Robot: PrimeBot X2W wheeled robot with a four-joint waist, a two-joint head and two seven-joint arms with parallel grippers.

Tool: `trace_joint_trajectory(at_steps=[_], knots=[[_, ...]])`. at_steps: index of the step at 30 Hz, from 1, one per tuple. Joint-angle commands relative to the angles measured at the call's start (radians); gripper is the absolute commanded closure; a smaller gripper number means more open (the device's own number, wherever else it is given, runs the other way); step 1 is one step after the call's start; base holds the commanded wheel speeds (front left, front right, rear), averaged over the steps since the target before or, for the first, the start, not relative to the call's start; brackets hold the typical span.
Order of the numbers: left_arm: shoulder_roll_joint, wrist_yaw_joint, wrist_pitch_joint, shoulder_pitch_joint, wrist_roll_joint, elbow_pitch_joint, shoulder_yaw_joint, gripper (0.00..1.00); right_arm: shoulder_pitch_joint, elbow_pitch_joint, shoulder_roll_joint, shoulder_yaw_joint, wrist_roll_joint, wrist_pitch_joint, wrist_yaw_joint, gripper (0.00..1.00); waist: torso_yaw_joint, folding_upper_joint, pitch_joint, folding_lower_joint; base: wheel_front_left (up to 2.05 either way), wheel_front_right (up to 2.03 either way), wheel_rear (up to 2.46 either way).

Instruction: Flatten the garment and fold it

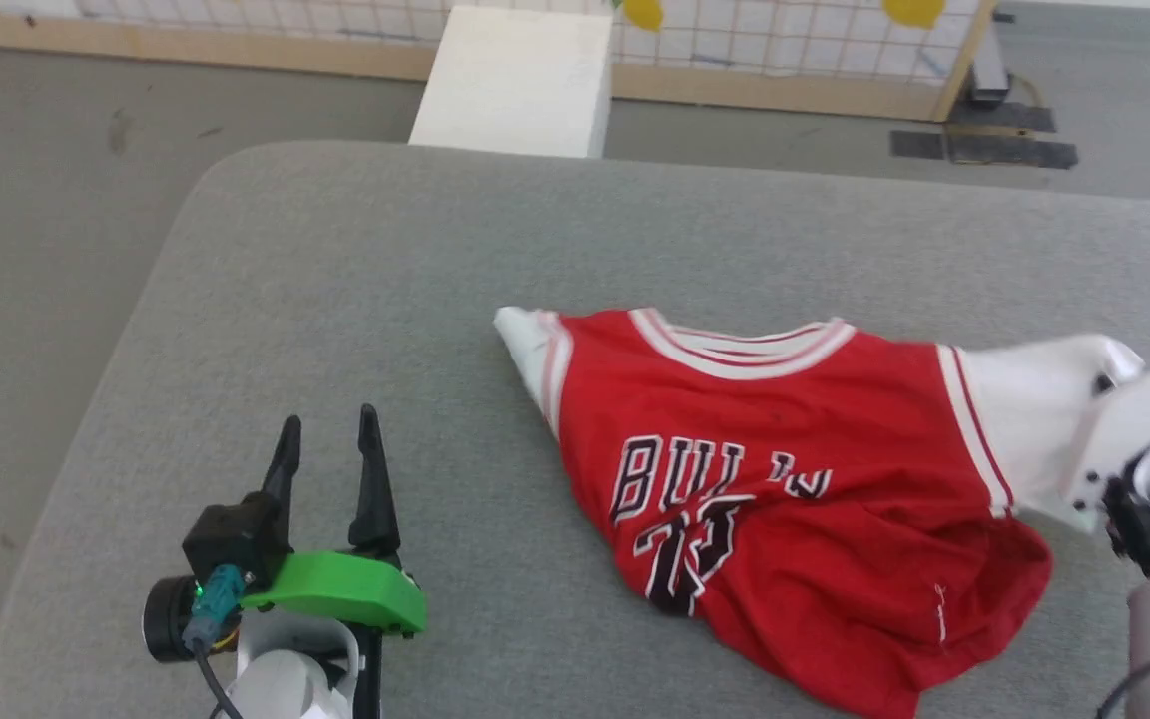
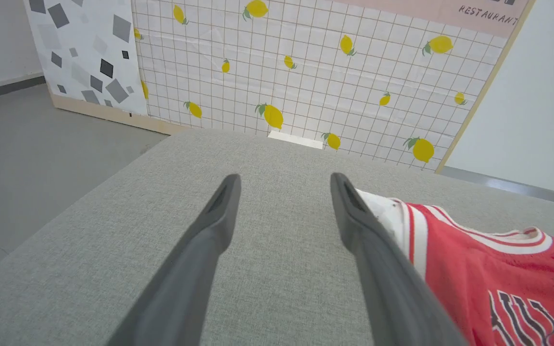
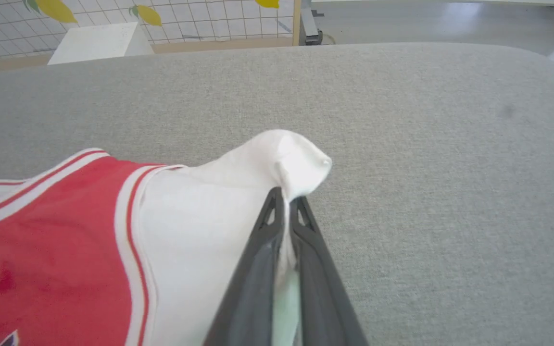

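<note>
Now right gripper [image 3: 286,203] is pinching jersey [image 1: 785,449] by its right sleeve [image 3: 200,226]; left gripper [image 1: 327,427] is standing spread. Pull sleeve rightward, low.

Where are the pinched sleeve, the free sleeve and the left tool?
pinched sleeve [image 3: 292,162], right wrist view, white fold above fingertips.
free sleeve [image 1: 527,346], head view, white tip.
left tool [image 1: 328,419], head view, between fingertips.

1. "BULLS" stands in black, white-edged letters across the chest of the red jersey [image 1: 785,399], off to the right of the left gripper [image 1: 328,419]. Creases break up the last two letters.
2. Just below that word is a big black number, badly crumpled. The first digit reads as 2, and the second I can't make out.
3. "RESTAURANT" is in dark capitals on the pink band [image 2: 450,9] topping the lemon-print panel [image 2: 306,72], far beyond that gripper's fingertips.
</note>
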Motion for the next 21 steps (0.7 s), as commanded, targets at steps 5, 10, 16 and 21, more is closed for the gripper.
trace_joint_trajectory(at_steps=[5,10,16,21], knots=[[-0.002,-0.027,-0.004,-0.063,0.026,0.103,-0.022,0.00,0.111,-0.099,0.011,-0.081,-0.003,0.033,-0.001,1.00,-0.083,0.0000,-0.042,-0.0001,0.00,0.00,0.00],[-0.002,-0.050,0.045,-0.195,0.022,0.227,-0.063,0.00,0.161,-0.156,0.030,-0.110,0.017,0.056,-0.001,1.00,-0.125,0.0000,-0.017,-0.0001,0.00,0.00,0.00],[0.006,-0.054,0.241,-0.406,0.019,0.416,-0.085,0.00,0.153,-0.201,0.041,-0.063,0.049,0.067,-0.001,1.00,-0.179,0.0000,0.048,-0.0001,0.00,0.00,0.00],[0.034,-0.044,0.432,-0.549,0.023,0.578,-0.092,0.00,0.128,-0.210,0.044,-0.016,0.068,0.072,-0.001,1.00,-0.223,0.0000,0.093,-0.0001,0.00,0.00,0.00]])
